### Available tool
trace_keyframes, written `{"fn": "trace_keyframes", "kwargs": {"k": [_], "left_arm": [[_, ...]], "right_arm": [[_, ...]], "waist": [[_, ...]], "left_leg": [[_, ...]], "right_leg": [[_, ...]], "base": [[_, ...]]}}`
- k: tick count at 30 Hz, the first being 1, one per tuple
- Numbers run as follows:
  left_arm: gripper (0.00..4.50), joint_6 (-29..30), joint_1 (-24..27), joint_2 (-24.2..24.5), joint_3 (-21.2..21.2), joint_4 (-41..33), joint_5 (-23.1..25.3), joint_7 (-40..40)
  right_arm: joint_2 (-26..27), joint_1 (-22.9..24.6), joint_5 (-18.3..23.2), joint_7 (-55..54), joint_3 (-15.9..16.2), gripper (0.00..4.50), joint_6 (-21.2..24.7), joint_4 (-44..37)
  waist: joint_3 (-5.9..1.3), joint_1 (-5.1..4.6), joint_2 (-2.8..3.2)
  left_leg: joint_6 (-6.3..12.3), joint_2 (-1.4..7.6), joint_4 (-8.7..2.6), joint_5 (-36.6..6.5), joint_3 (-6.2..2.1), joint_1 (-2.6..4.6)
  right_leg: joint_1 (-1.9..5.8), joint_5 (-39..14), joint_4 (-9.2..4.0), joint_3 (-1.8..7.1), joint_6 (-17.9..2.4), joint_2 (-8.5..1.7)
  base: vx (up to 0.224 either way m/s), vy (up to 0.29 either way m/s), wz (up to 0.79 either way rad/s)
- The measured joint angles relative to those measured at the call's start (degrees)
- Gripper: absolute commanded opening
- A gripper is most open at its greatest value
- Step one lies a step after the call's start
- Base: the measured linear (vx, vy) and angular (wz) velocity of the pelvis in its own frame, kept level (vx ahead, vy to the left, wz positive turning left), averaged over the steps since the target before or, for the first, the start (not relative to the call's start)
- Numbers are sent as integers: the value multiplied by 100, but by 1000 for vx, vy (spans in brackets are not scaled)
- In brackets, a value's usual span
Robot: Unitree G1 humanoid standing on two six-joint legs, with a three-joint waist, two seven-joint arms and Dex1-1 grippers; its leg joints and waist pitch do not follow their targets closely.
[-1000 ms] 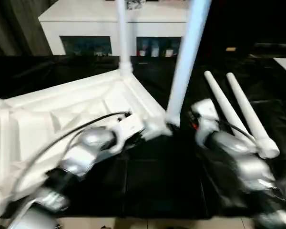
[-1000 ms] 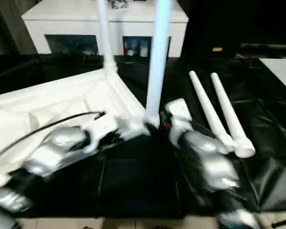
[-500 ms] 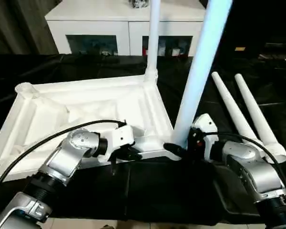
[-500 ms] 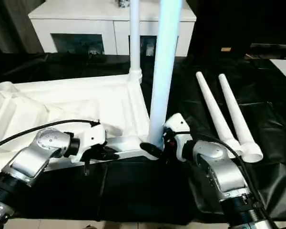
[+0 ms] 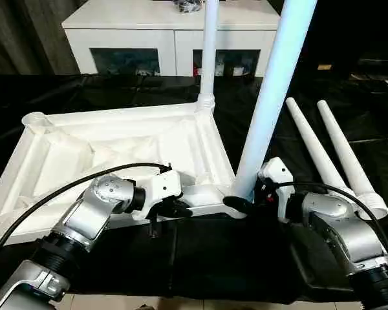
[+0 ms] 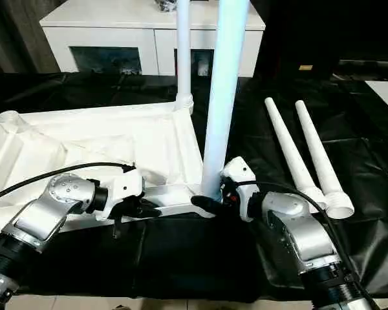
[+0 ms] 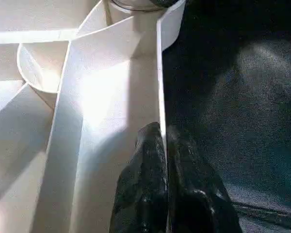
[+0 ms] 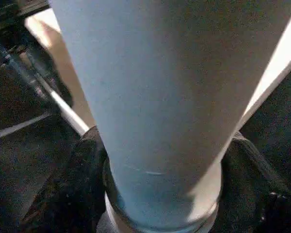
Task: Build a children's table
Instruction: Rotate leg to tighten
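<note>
Black fingers [image 7: 150, 194] astride tabletop rim [image 7: 160, 92]

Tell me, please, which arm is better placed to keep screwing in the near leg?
Right: the right gripper straddles the near leg at its base, while the left gripper pinches the tabletop's rim.

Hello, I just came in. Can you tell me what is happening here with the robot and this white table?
The robot is assembling a children's table. The table top lies upside down on a black cloth, with two legs standing in its corners. The left gripper pinches the top's near rim. The right gripper has its fingers around the base of the near leg. Two loose legs lie on the cloth to the robot's right.
</note>
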Motion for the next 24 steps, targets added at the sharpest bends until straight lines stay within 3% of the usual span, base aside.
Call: {"fn": "trace_keyframes", "kwargs": {"k": [5, 12, 17, 21, 24], "left_arm": [[0, 86, -40, -200, 111, 170, 123, 493], [0, 549, -385, -1001, 161, 630, 332, 1556], [0, 713, -606, -1428, 160, 929, 452, 2060], [0, 718, -624, -1447, 163, 933, 490, 2110], [0, 717, -625, -1422, 163, 920, 487, 2109]], "right_arm": [[638, -198, -181, -1111, -168, 273, 377, 173], [2024, -521, -447, -3751, -918, 272, 693, 581], [2721, -899, -607, -5168, -1263, 272, 205, 1245], [2764, -965, -679, -5099, -1246, 272, -152, 1491], [2737, -963, -668, -4866, -1274, 342, -205, 1491]], "waist": [[-4, -107, -8], [-4, -111, -15], [-4, -108, -19], [-5, -115, -20], [-5, -113, -20]], "left_leg": [[-6, -1, 2, 3, 0, 0], [-21, -8, 2, 12, -2, 28], [-21, -12, 2, 12, -5, 25], [-21, -12, 2, 12, -5, 24], [-21, -11, -1, 12, -6, 20]], "right_leg": [[6, 0, 7, 3, 2, 1], [7, -15, 5, 13, 35, 2], [8, -13, 2, 16, 40, 2], [8, -5, 1, 16, 49, 2], [6, 9, 2, 15, 29, 2]], "base": [[0, 0, 0], [0, 0, 0], [0, 0, 0], [0, 0, 0], [0, 0, 0]]}}
